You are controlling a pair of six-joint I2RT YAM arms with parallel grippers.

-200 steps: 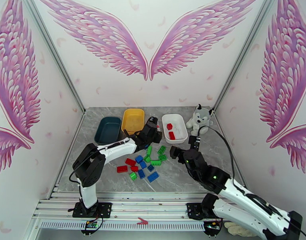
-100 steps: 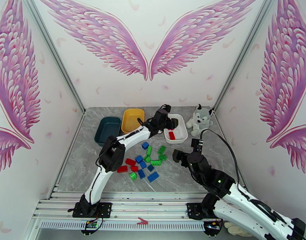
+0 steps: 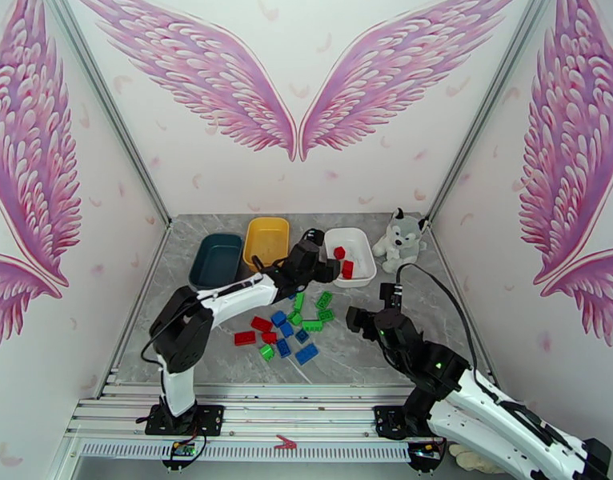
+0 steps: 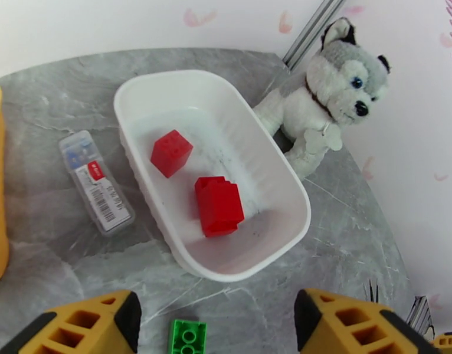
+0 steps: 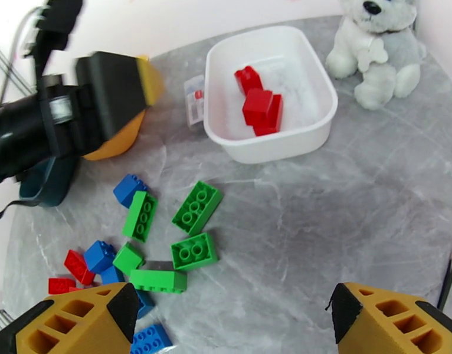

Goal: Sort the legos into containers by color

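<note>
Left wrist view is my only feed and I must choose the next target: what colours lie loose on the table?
Observer: Mixed together lie red bricks, green bricks and blue bricks.
Operator: Anything in the other two trays?
Observer: The yellow tray and the teal tray both look empty.
Operator: And the right fingers?
Observer: Open, right of the bricks, holding nothing.

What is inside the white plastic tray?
The white plastic tray holds a small red studded brick and a bigger red block, possibly two bricks overlapping; anything beneath it is hidden.
</note>
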